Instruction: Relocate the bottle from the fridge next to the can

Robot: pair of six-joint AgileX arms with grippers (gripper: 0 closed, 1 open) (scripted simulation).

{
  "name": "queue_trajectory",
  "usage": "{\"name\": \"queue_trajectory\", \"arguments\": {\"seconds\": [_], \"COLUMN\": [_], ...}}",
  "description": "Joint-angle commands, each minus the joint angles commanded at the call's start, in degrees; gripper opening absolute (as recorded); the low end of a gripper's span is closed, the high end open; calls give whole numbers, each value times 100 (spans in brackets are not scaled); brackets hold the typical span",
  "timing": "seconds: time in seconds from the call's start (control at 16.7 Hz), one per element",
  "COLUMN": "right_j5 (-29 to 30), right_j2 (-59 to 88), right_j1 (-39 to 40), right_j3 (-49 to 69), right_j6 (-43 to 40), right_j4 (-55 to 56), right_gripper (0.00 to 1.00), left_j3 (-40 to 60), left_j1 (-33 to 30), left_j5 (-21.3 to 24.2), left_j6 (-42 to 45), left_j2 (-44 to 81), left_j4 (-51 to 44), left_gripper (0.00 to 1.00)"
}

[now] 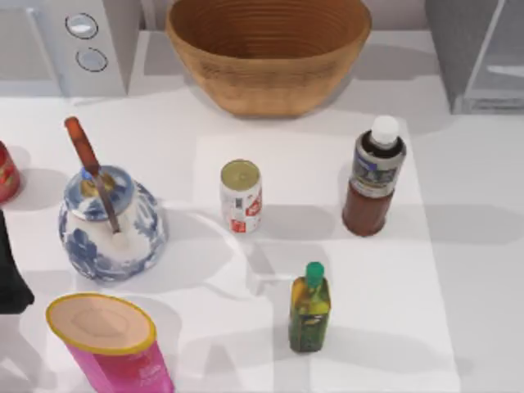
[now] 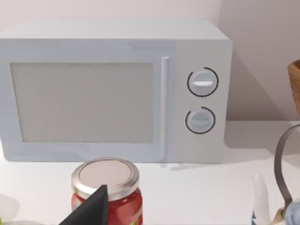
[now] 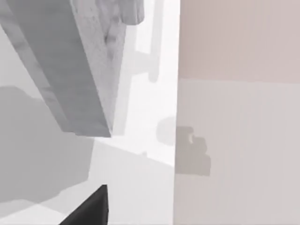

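Lowest in the top view stand a pink canister (image 1: pixel 110 344) and a small green-capped bottle (image 1: pixel 309 307). Behind them the bottle (image 1: pixel 374 176) stands upright on the counter (image 1: pixel 458 270), long axis vertical, out of the fridge (image 1: pixel 479 53), which sits at the far right corner. It lies to the right of the can (image 1: pixel 241 196), on about the same line, with a clear gap between them. Whether that gap counts as "next to" is a judgement; it looks a bit wide to me.

At the top view's left edge a dark part of the left arm (image 1: pixel 12 270) is parked near a red jar (image 2: pixel 107 190). Neither set of jaws can be judged open or closed. By sides, the right arm should be nearer the bottle.
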Motion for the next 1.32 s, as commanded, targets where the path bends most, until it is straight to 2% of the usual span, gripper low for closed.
{"name": "queue_trajectory", "arguments": {"seconds": [0.42, 0.66, 0.9, 1.32], "right_j5": [501, 732, 837, 896], "right_j2": [41, 14, -25, -53], "right_j1": [2129, 3167, 3693, 3719], "right_j3": [-88, -121, -128, -181], "right_j6": [3652, 5266, 5941, 6010], "right_j4": [2915, 4361, 5028, 5094], "right_gripper": [100, 100, 100, 100], "left_j3": [0, 0, 0, 0], "left_j1": [0, 0, 0, 0], "left_j5": [0, 0, 0, 0], "left_j6": [0, 0, 0, 0], "left_j2": [0, 0, 0, 0], "left_j4": [0, 0, 0, 0], "left_gripper": [100, 100, 100, 100]}}
